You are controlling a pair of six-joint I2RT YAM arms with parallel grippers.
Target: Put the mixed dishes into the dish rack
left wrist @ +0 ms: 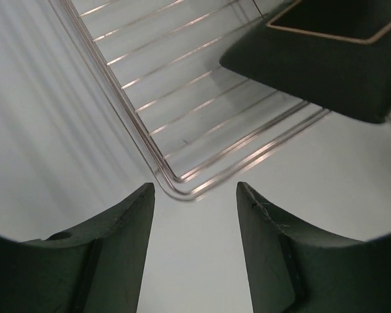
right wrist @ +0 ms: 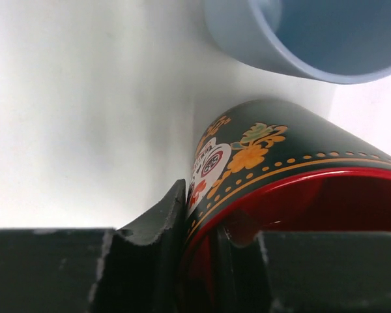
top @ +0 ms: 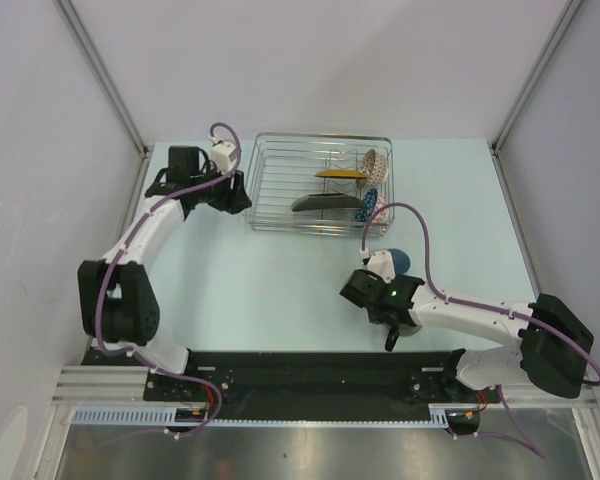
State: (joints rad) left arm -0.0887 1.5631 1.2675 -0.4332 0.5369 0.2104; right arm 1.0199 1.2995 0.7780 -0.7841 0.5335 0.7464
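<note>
The dish rack (top: 270, 190) stands at the back centre. It holds the dark square plate (top: 325, 204), a separate yellow piece, the pinkish-beige bowl (top: 376, 163) and the blue patterned bowl (top: 370, 203). My left gripper (top: 237, 193) is open and empty at the rack's left side. In the left wrist view the rack's corner (left wrist: 182, 189) lies just past my left gripper (left wrist: 195, 192), and the plate (left wrist: 326, 65) is at the upper right. My right gripper (right wrist: 199, 215) is shut on the dark mug's (right wrist: 267, 150) rim, one finger inside the red interior. The light-blue cup (right wrist: 300, 39) stands just beyond it.
In the top view the right gripper (top: 378, 280) sits mid-table, with the light-blue cup (top: 400, 262) at its far side. White walls with metal posts (top: 105, 80) enclose the table. A black rail (top: 310, 370) runs along the near edge.
</note>
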